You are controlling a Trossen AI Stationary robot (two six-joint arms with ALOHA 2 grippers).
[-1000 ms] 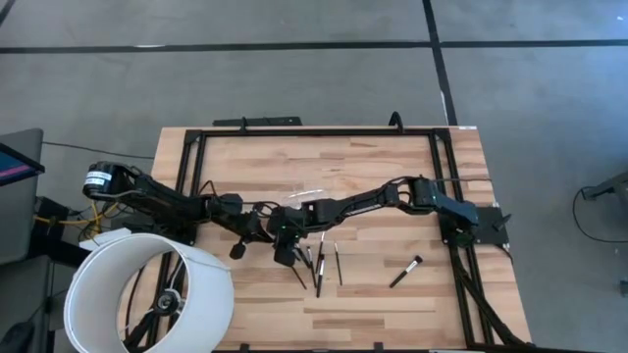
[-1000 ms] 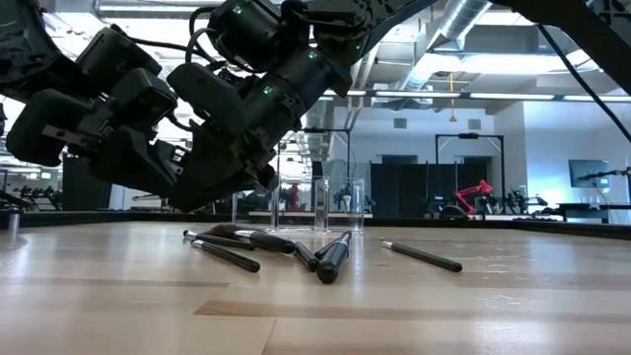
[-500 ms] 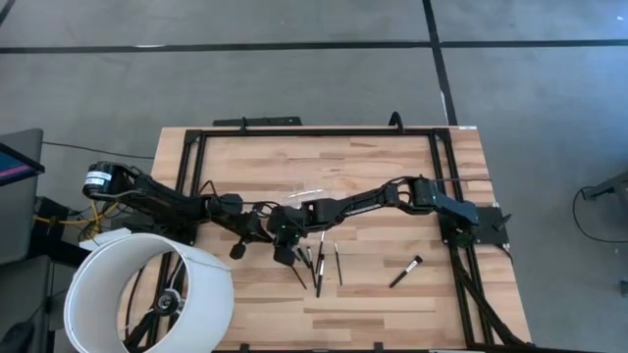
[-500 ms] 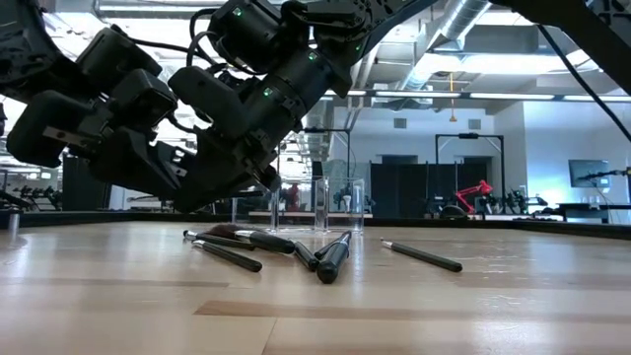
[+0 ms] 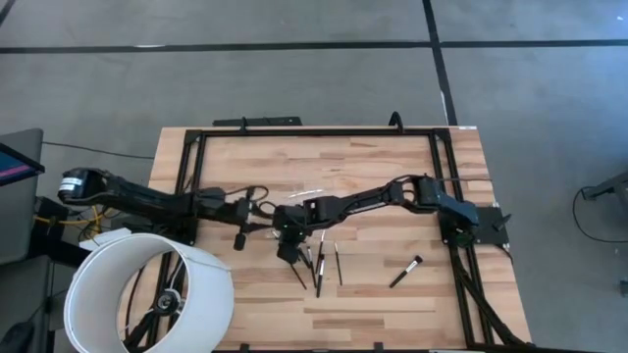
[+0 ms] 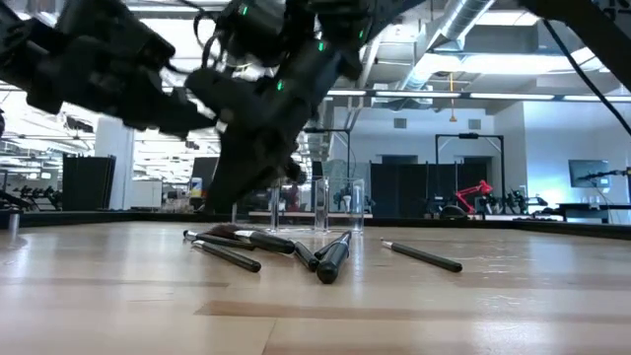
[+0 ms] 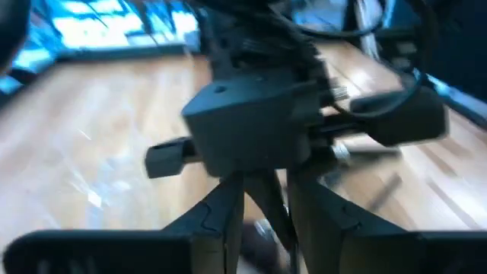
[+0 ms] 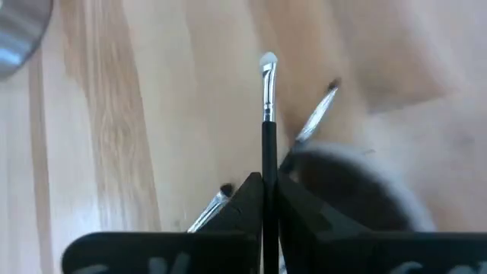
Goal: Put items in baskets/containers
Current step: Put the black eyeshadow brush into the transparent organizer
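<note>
High view: pale wooden slat table (image 5: 392, 167) w/ black frame rails. Left arm reaches in from the left; left gripper (image 5: 238, 238) sits left of table centre, finger state cannot be told here. Right arm stretches in from the right edge; right gripper (image 5: 286, 251) is at table centre, just right of the left one, over the left end of a cluster of thin black-handled makeup brushes (image 5: 320, 265). One separate black brush w/ fluffy head (image 5: 405, 271) lies well apart to the right. Small clear plastic holder (image 5: 312, 190) glints on the far side of the cluster, near centre. Large white cylinder (image 5: 147, 294) stands at the near left corner.

Low view: both arms hang blurred over the left half. Brush cluster (image 6: 266, 247) lies flat on the wood, handles crossing. Lone thin brush (image 6: 422, 256) lies to the right, apart. Clear holder (image 6: 320, 205) stands upright behind the cluster, nothing seen inside it.

Left wrist view: heavy blur. Left gripper's own fingers (image 7: 217, 228) stand a little apart w/ a thin dark rod-like shape between them; contact cannot be told. The other arm's dark gripper body (image 7: 259, 129) fills the middle.

Right wrist view: right gripper (image 8: 265, 190) has fingers pressed in on one slim black brush w/ silver ferrule and pale tip (image 8: 267, 99), held above the table. Two more brushes (image 8: 312, 114) lie on the wood below it.
</note>
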